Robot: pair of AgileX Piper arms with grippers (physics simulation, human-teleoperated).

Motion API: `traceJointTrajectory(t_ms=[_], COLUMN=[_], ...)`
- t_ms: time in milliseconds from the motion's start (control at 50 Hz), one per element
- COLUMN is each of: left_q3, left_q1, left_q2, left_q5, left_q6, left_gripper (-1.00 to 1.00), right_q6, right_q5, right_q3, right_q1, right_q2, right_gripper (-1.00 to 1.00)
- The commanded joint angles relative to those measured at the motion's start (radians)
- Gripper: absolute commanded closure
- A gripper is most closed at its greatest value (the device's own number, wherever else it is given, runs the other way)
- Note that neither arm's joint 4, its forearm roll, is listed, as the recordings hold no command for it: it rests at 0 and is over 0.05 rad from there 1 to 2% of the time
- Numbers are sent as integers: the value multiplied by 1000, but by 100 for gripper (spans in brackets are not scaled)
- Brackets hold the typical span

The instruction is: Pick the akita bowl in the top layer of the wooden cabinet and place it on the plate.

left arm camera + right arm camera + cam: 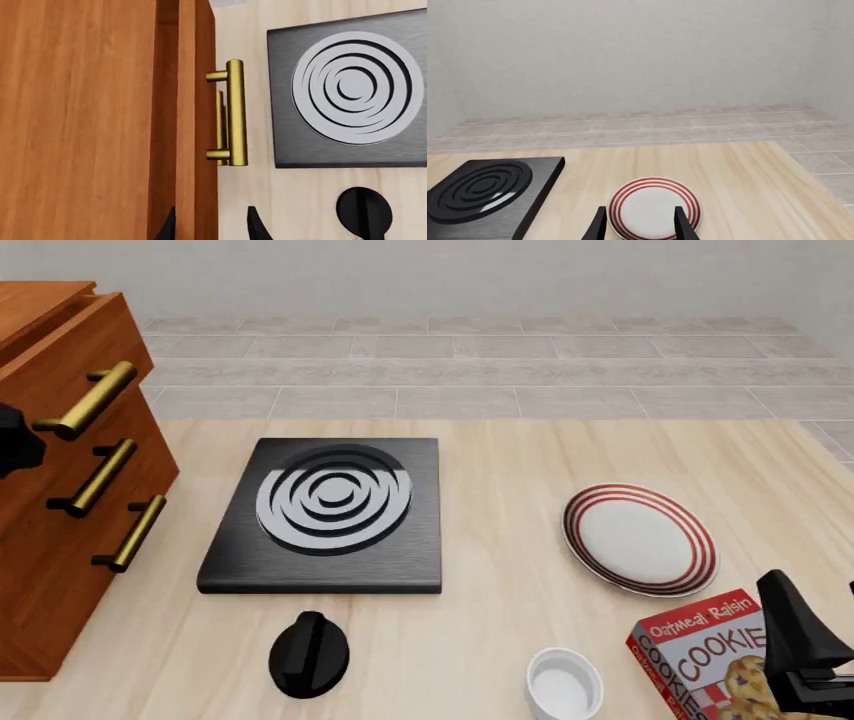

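Three handles (90, 400), one plate (639, 539).

Front view overlooks the worktop (534, 460) from above. Left wrist view faces the wooden cabinet (80, 120) closely. Both share the stove (327, 515).

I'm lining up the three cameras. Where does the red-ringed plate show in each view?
Front view: the plate lies right of centre, right of the black stove.
Right wrist view: low in the middle, between the right gripper fingertips.
Left wrist view: not in it.
Shared landmark: the stove, in all three views.
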Motion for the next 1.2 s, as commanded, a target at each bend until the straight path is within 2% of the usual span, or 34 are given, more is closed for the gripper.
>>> traceJointTrajectory(t_ms=[20, 560, 1200], left_q3=[2, -49, -52], left_q1=[-36, -137, -247], left_q2=[1, 11, 16], left_q5=[11, 36, 38], left_q6=[-2, -17, -31], left_gripper=[-100, -100, -100], right_q6=[2, -5, -10], right_q5=[-1, -2, 1], right_q3=[1, 1, -5], right_q1=[-1, 1, 1], right_q2=[0, 0, 0], right_gripper=[-100, -100, -100])
